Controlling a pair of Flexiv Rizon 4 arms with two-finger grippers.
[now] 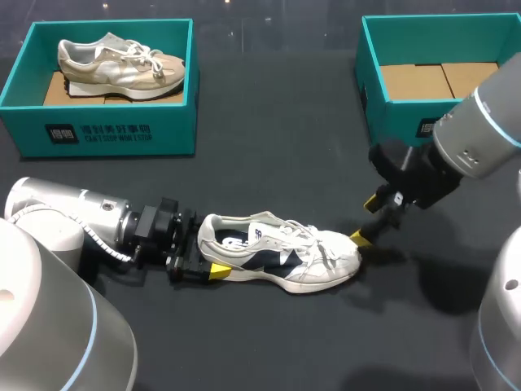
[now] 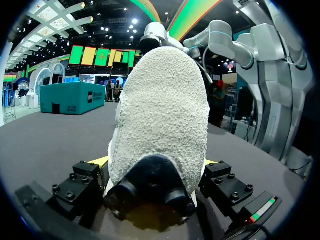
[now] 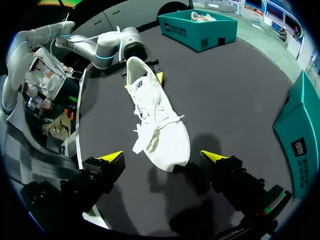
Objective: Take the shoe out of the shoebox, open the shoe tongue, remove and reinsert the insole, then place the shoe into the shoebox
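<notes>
A white and navy shoe lies on its sole in the middle of the dark table, toe pointing right. My left gripper sits at its heel, open, a finger on either side. In the left wrist view the heel fills the space between the left gripper's yellow tips. My right gripper hangs open just off the toe, one yellow tip close beside it. From the right wrist the toe lies below and between the right gripper's spread fingers. An empty teal shoebox stands at the back right.
A second teal shoebox at the back left holds a beige shoe. Both boxes stand well behind the shoe, with bare dark tabletop between them.
</notes>
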